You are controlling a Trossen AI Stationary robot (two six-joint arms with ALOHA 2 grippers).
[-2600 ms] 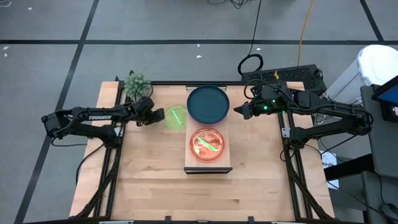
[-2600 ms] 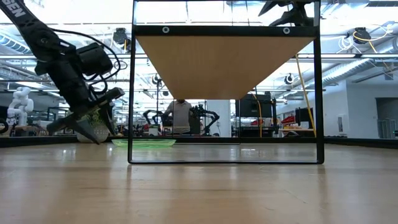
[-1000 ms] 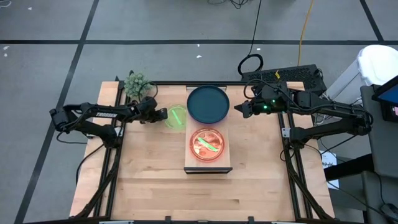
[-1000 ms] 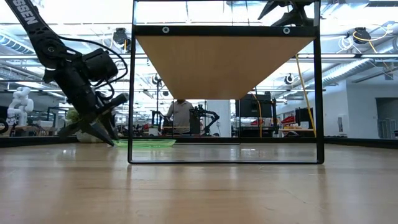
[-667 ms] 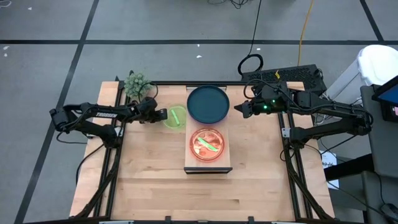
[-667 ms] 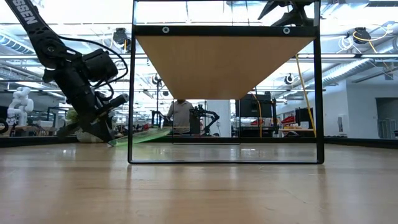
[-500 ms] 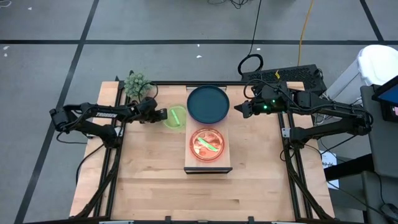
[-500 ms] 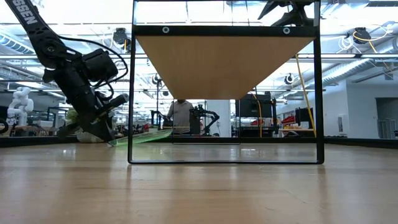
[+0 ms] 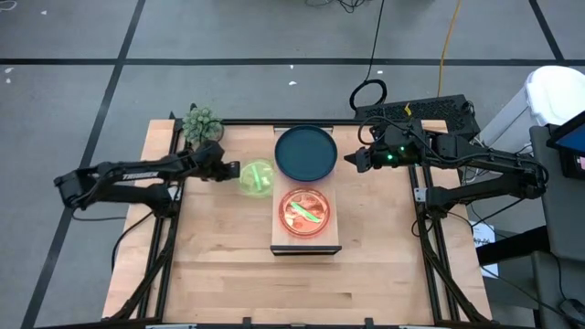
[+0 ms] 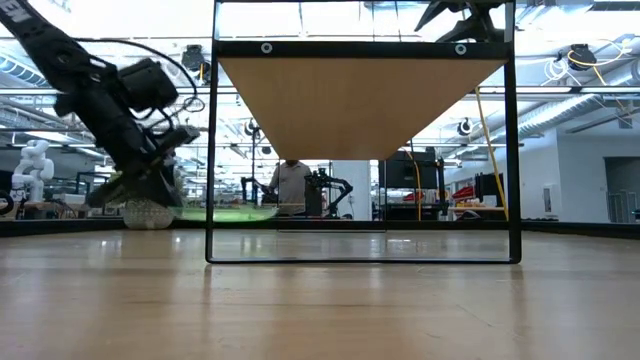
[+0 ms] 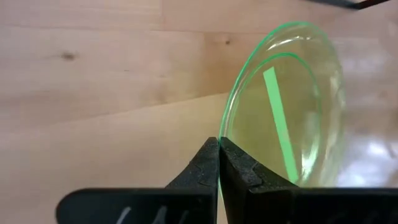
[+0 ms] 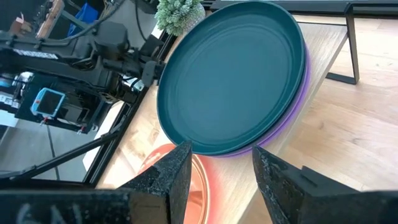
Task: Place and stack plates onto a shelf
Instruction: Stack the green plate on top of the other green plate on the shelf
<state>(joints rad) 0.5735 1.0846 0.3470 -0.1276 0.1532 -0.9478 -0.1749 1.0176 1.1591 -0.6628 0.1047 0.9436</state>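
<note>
A neon green plate (image 9: 258, 178) hangs just above the table, left of the shelf (image 9: 331, 239), with my left gripper (image 9: 229, 171) shut on it. On the shelf's far end a dark teal plate (image 9: 306, 153) lies on a purple one (image 12: 292, 118). Pink plates (image 9: 305, 212) rest on the shelf nearer the front, a green strip on them. My right gripper (image 9: 350, 162) hovers open beside the teal plate's right edge, holding nothing. My left gripper pinches the green plate's rim (image 11: 222, 134), on the plate's left side, between its two fingers. The fingers slant down from the table's left. In the low view the plate (image 10: 225, 212) hangs about level, lifted clear of the table.
A small potted plant (image 9: 200, 122) stands at the table's far left corner, just behind my left arm. The shelf's black frame legs (image 10: 211, 150) rise right of the held plate. Bare wood lies across the table's near half (image 9: 228, 274).
My left gripper has shut on the green plate's rim, then risen and drawn back slightly toward the table's left. The plate first tipped, its far side up, and now hangs lifted clear, shifted a little toward the near edge.
</note>
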